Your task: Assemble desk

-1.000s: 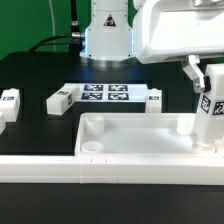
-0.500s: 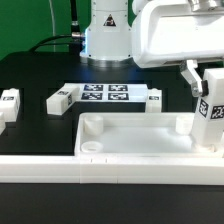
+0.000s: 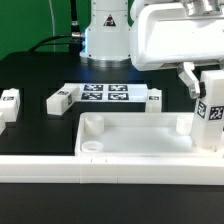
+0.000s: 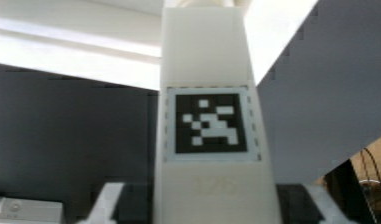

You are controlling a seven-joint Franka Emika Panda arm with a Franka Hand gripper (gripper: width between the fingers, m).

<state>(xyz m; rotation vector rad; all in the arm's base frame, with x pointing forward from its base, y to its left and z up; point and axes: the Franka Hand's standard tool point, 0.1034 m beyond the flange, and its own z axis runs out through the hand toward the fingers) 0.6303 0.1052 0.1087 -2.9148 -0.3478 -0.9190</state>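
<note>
One leg (image 3: 211,118) gripped, partly cut off

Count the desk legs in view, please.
4. One leg at the exterior view's left edge; one left of the marker board; one right of it; one held upright by the gripper at the desk top's corner. None seems hidden.

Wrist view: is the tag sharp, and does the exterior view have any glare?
Wrist view: soft focus, the white square-section plastic leg very close up, its black-and-white tag blurred at the edges. Exterior view: evenly lit, the white rectangular plastic tray-like desk top nearly washed out.
</note>
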